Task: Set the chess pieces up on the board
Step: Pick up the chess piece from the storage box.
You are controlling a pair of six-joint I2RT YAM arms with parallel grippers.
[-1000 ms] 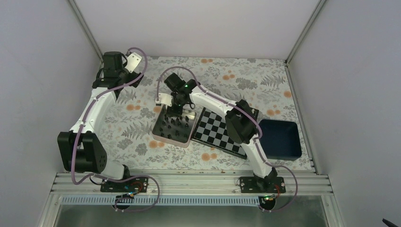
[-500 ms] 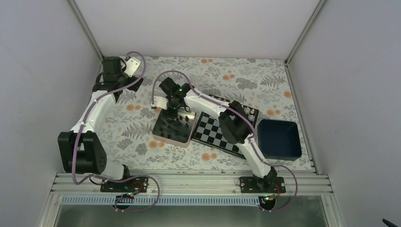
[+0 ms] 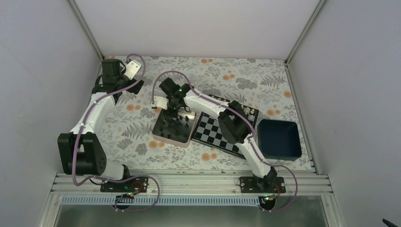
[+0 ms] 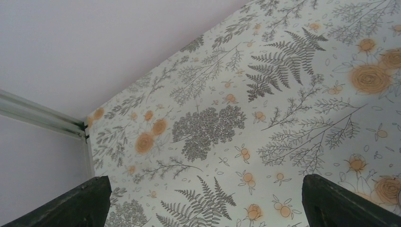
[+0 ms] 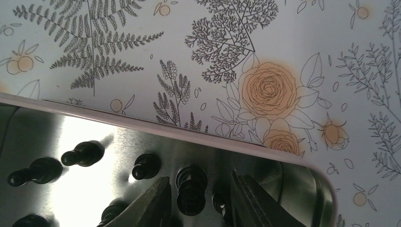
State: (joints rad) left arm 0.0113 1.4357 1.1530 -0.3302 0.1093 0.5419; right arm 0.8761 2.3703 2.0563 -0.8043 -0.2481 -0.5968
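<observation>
right gripper [image 5: 198,191] held inside the tin [image 5: 283,158], fingers [image 5: 156,205] narrowed around one black chess piece [image 5: 190,187], gaps left, left gripper [image 4: 203,198] spread wide above table [image 4: 283,118]

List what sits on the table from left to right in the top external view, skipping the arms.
silver tin holding black chess pieces → chessboard → dark blue tray
</observation>
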